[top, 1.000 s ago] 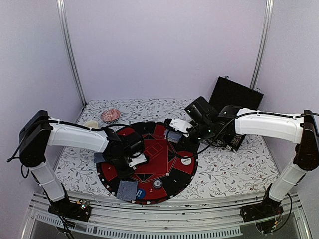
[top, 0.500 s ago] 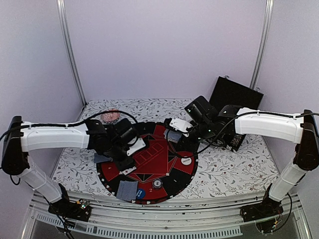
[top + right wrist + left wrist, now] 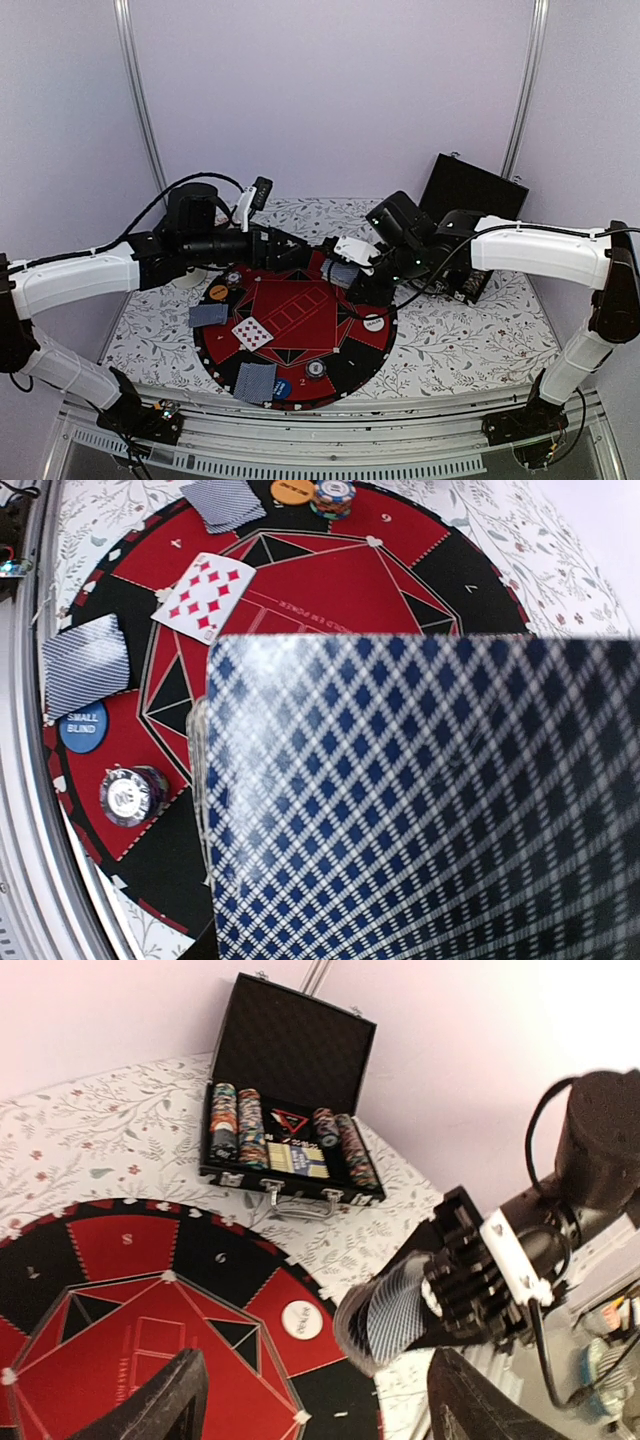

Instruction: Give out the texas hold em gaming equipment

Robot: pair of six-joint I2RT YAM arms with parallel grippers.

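Observation:
My right gripper (image 3: 352,268) is shut on a deck of playing cards (image 3: 420,800) above the mat's right side; the deck's blue-checked back fills the right wrist view and hides the fingers. My left gripper (image 3: 293,250) hovers open over the round mat's (image 3: 300,300) far edge with nothing between its fingers (image 3: 165,1400). It faces the deck (image 3: 395,1310). A face-up ten of diamonds (image 3: 252,332) lies on the mat's left. Face-down cards (image 3: 208,315) (image 3: 254,381), an orange disc (image 3: 218,293), a blue disc (image 3: 282,388), a white disc (image 3: 374,323) and a stack of striped chips (image 3: 316,369) sit around it.
An open black case (image 3: 290,1090) with rows of chips stands at the back right on the floral tablecloth (image 3: 470,340). A chip stack (image 3: 333,492) sits by the orange disc (image 3: 293,490). The left arm hides the back left corner.
The left gripper has risen from the mat's left side and swung to the back centre, opening as it went. A face-up card now lies where it was. The right arm has held still.

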